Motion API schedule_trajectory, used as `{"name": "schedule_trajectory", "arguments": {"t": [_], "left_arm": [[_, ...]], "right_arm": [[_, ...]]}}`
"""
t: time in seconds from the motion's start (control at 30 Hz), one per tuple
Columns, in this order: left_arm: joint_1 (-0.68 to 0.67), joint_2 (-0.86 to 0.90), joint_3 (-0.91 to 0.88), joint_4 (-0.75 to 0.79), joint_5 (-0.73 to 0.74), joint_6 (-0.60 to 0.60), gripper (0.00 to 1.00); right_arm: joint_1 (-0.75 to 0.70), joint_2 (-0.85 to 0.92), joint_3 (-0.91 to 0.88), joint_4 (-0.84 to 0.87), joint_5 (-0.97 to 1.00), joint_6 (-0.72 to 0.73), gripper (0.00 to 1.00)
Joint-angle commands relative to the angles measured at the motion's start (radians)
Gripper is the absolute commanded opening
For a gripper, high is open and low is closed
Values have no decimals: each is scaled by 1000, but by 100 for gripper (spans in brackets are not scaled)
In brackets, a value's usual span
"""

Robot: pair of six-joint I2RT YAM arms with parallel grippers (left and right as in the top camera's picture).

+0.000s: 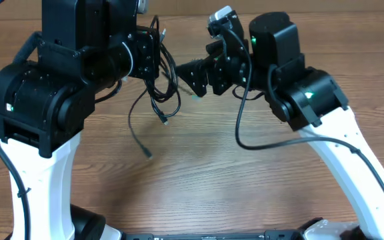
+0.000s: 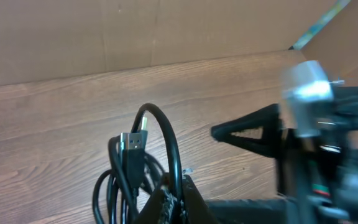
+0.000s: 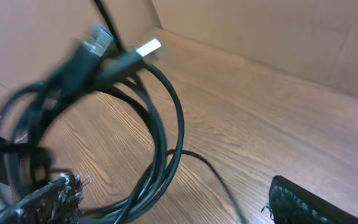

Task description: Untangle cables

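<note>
Cables (image 3: 180,127): black bundle pinched in the closed left gripper (image 1: 153,60), raised, plug ends dangling. Right gripper (image 1: 191,79): fingers wide apart, holding nothing, beside the loop. Table (image 1: 245,187): open wood below, toward the near edge.

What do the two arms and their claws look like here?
The left arm and right arm have white lower links and black joint housings, with black cords trailing alongside. The right one shows green lights. The left claw and right claw are black, with rough-textured pads.

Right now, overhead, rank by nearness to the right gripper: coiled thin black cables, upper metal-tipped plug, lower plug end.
1. Coiled thin black cables, beside right gripper.
2. Upper metal-tipped plug, just below them.
3. Lower plug end, farther down-left.
</note>
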Motion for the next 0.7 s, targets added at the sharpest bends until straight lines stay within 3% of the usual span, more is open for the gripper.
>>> {"name": "schedule_trajectory", "arguments": {"t": [0.0, 0.33, 0.4, 0.5, 0.67], "left_arm": [[2, -46, 21, 10, 10, -14, 4], [2, -67, 21, -6, 15, -13, 4], [2, -67, 21, -15, 15, -13, 4], [2, -67, 21, -24, 15, -14, 4], [2, -73, 21, -49, 15, -13, 4]], "right_arm": [[-2, 57, 24, 3, 2, 5, 94], [16, 136, 24, 25, 0, 6, 87], [21, 147, 24, 30, 0, 6, 72], [26, 161, 24, 34, 0, 6, 4], [13, 166, 24, 31, 16, 13, 4]]}}
